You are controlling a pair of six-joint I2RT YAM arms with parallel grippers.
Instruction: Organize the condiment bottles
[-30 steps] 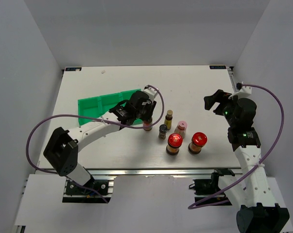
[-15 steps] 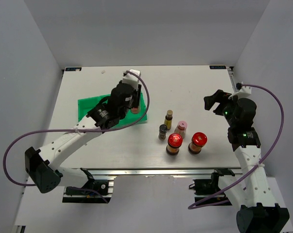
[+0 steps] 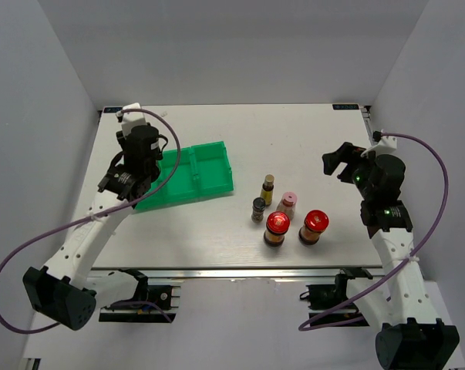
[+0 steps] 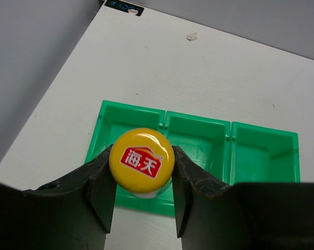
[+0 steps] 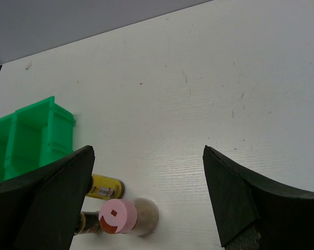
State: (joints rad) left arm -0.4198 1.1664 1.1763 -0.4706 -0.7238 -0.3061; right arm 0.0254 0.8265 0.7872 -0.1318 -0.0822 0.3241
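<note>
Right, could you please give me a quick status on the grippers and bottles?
Left gripper shut on yellow-capped bottle, over green tray. Right gripper open, empty. Five other bottles standing on table. Nothing in the way.

Five bottles (image 3: 287, 205) stand clustered; one yellow-capped bottle (image 4: 141, 161) is gripped at a tilt

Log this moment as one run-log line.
left gripper: shut on yellow-capped bottle, over green tray | right gripper: open, empty | five bottles standing on table
</note>
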